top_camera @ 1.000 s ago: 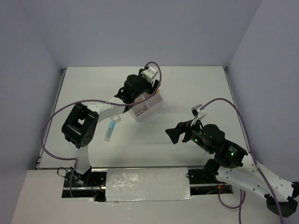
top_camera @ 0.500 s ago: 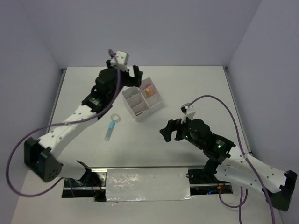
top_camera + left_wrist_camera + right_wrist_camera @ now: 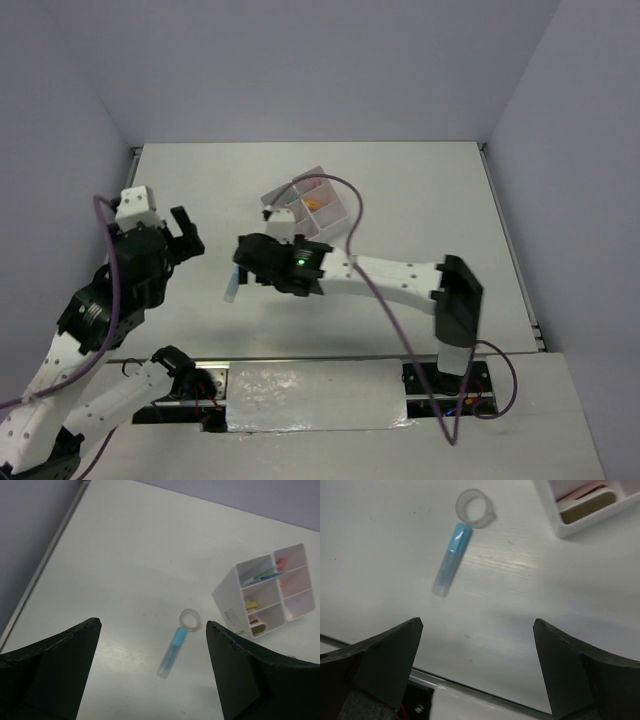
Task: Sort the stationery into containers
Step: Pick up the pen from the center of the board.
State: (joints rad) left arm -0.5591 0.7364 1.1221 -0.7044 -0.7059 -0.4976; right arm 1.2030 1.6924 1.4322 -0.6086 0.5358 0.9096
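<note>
A blue highlighter (image 3: 174, 650) lies on the white table beside a small clear tape roll (image 3: 190, 619). Both also show in the right wrist view: the highlighter (image 3: 451, 559) and the tape roll (image 3: 475, 507). The white six-compartment organiser (image 3: 227, 605) holds green and blue pens, pink and orange pieces and a tan eraser. My left gripper (image 3: 185, 235) is open and empty, high at the left. My right gripper (image 3: 245, 262) is open and empty, well above the highlighter (image 3: 231, 288). It hides the tape roll in the top view.
The organiser (image 3: 283, 197) stands behind the right gripper, and a purple cable loops over it. The table's left edge (image 3: 47, 562) runs along the grey wall. The table's near edge with a black rail (image 3: 470, 690) shows below the right gripper.
My left arm has swung away from the organiser to the near left. My right arm has swept from the right side across to the middle, over the blue highlighter.
</note>
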